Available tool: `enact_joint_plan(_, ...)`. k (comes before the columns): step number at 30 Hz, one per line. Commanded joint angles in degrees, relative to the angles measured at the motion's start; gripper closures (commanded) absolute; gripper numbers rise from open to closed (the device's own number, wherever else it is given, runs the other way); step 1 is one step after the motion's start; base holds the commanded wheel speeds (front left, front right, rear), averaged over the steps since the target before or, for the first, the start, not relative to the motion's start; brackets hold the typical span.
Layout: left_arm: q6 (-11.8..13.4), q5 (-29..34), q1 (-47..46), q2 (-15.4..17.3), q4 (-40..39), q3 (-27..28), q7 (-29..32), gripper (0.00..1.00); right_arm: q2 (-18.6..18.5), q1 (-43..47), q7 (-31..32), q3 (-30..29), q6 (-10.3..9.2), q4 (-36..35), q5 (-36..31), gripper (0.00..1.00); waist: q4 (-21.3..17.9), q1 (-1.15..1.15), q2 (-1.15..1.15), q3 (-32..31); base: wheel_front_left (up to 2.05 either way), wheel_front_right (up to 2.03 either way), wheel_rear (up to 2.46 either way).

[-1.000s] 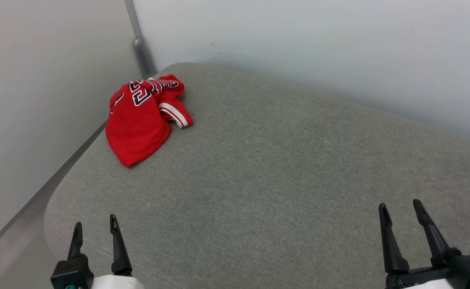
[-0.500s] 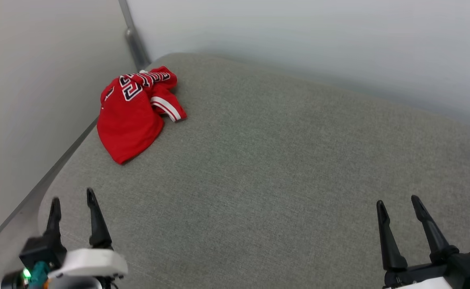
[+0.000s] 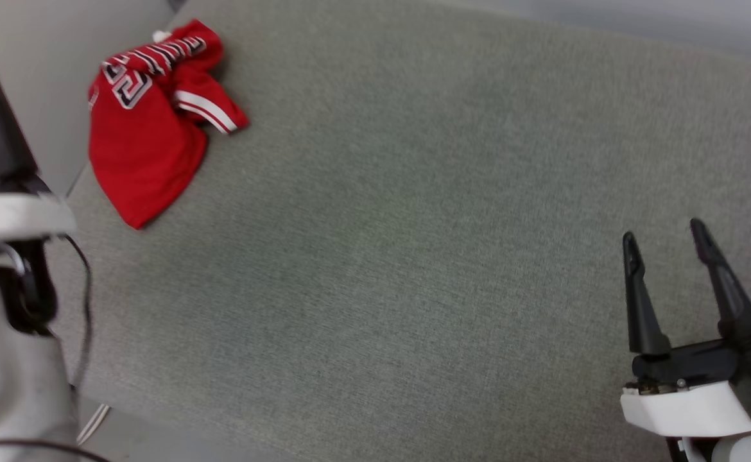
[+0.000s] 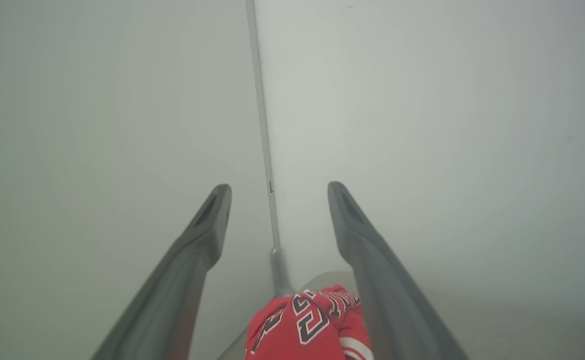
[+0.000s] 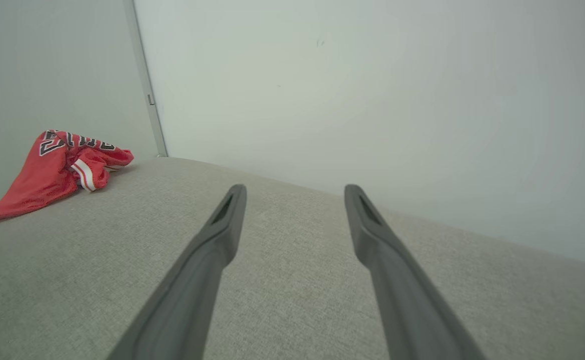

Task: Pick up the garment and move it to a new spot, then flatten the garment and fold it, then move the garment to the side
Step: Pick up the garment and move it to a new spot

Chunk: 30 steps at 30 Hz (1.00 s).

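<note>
The garment (image 3: 147,122), a red jersey with black white-outlined lettering and striped trim, lies crumpled at the far left corner of a grey fabric cushion (image 3: 414,224). My left arm is raised at the left edge of the head view, and one dark finger (image 3: 0,141) stands just left of the garment. In the left wrist view the left gripper (image 4: 278,190) is open above the garment (image 4: 302,330), which sits low between the fingers. My right gripper (image 3: 663,232) is open and empty over the cushion's near right part. The right wrist view has the right gripper (image 5: 296,192) open and the garment (image 5: 52,175) far off to the left.
Pale walls (image 5: 372,100) close the cushion in at the back and on the left, meeting at a grey corner post (image 5: 145,90). The cushion's near edge drops to a grey floor (image 3: 157,443). A black cable (image 3: 83,289) hangs by my left forearm.
The head camera has tipped down and shifted, so the whole picture moved. My left arm has risen and reached forward, level with the garment. The garment lies as before.
</note>
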Motion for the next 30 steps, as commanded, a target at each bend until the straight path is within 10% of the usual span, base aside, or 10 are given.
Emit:
enact_joint_plan(1, -0.3, 0.2, -1.9, 0.7, 0.9, 0.1, -0.1, 0.00, -0.1, -1.2, -0.1, -0.3, -0.02, -0.5, -0.6, 0.00, -1.7, -0.01, 0.00, 5.4, 0.00, 0.00, 0.00)
enact_joint_plan(16, -3.2, -5.2, -27.6, 17.2, 23.5, -0.6, 5.1, 0.00, -0.3, -6.5, -0.1, -1.0, -0.02, -12.2, -6.8, 0.00, -5.5, -0.01, 0.00, 19.6, 0.00, 0.00, 0.00)
enact_joint_plan(30, -3.3, -38.7, -29.8, 27.7, 33.7, -20.0, 40.1, 0.00, -1.8, -6.6, -0.1, -0.3, -0.02, -18.2, -8.2, 0.00, -7.4, -0.01, 0.00, 25.9, 0.00, 0.00, 0.00)
